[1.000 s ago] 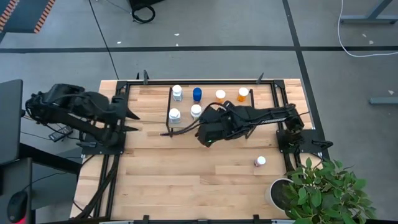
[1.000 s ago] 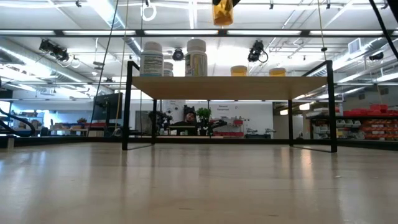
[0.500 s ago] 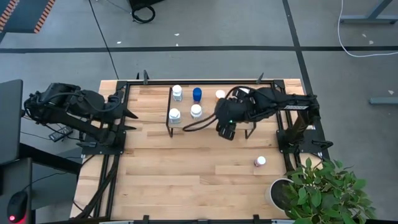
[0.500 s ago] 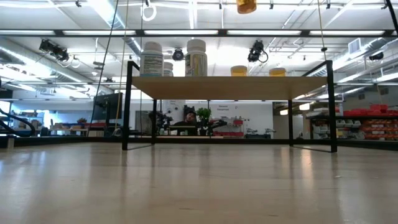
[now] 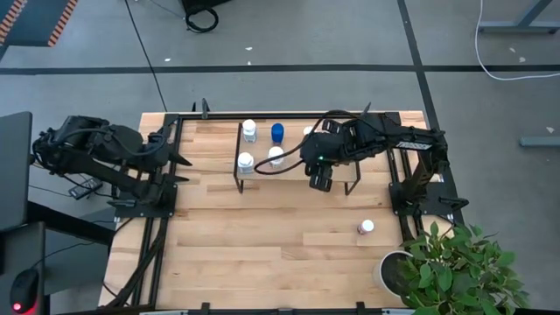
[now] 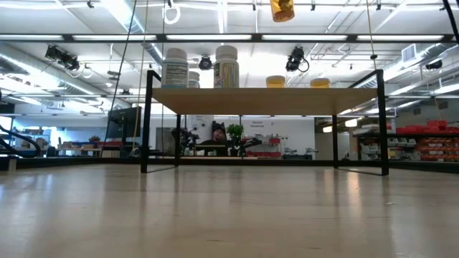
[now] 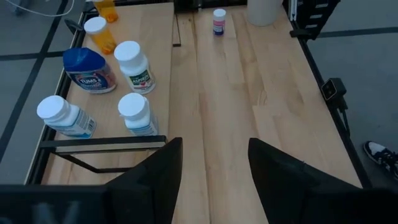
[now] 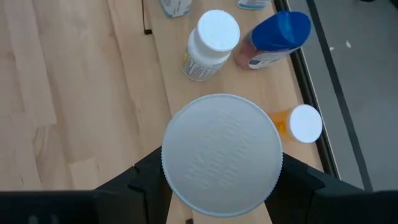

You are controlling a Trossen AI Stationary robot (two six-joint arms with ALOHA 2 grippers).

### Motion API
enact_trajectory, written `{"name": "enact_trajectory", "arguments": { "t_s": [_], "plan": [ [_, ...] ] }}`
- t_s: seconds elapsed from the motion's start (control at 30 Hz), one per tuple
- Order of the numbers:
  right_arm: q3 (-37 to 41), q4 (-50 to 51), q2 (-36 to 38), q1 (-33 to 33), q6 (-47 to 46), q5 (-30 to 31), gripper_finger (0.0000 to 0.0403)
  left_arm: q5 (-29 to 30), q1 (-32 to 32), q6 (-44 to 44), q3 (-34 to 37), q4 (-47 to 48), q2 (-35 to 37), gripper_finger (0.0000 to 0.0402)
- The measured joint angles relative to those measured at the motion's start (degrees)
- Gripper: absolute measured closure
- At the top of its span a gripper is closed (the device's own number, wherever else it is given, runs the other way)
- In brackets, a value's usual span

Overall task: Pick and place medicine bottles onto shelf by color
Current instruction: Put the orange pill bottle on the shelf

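Observation:
My right gripper [image 5: 319, 175] hovers over the shelf [image 5: 262, 178], shut on an orange medicine bottle whose white cap [image 8: 222, 163] fills the right wrist view. In the low view that bottle [image 6: 282, 8] hangs high above the shelf board [image 6: 265, 100]. On the shelf stand three white bottles [image 5: 249, 129] [image 5: 245, 161] [image 5: 276, 155], a blue one [image 5: 277, 131] and two orange ones [image 5: 309, 131], partly hidden by the arm. A pinkish bottle [image 5: 365, 227] stands on the table near the right edge. My left gripper [image 7: 214, 174] waits open at the left edge. My right gripper pinches the orange bottle between its two fingers [image 8: 146, 180], one on either side just below the cap's rim [image 8: 171, 186]. The fingers come from above, pointing down. The bottle [image 6: 282, 8] is upright and lifted clear of the shelf.
A potted plant [image 5: 455, 267] stands at the table's near right corner. Black frame rails [image 5: 166, 175] run along the left and right edges. Bare wood [image 5: 262, 245] lies between the shelf and the near edge.
My right gripper has carried the orange bottle toward the table's right and slightly toward the far edge, over the shelf's right half, rising a little. It has stayed shut on the bottle. The bottles on the shelf have not moved.

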State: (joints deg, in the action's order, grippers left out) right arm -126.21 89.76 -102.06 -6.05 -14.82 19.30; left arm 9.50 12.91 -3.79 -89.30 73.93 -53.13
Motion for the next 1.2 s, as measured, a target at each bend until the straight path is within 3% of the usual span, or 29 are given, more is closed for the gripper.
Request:
{"name": "enact_trajectory", "arguments": {
  "t_s": [0.33,0.73,1.2],
  "plan": [
    [0.0,-3.0,0.0,1.7,6.2,-3.2,0.0192,1.2,0.0,-3.4,0.0,-1.8,0.4,0.0212],
    [0.0,-2.4,0.0,8.9,18.2,-14.5,0.0192,13.3,0.0,-15.7,0.0,-6.8,0.3,0.0212],
    [0.1,0.0,6.4,13.8,20.6,-18.2,0.0192,20.4,0.0,-21.5,0.0,-6.8,-0.9,0.0212]
  ]
}}
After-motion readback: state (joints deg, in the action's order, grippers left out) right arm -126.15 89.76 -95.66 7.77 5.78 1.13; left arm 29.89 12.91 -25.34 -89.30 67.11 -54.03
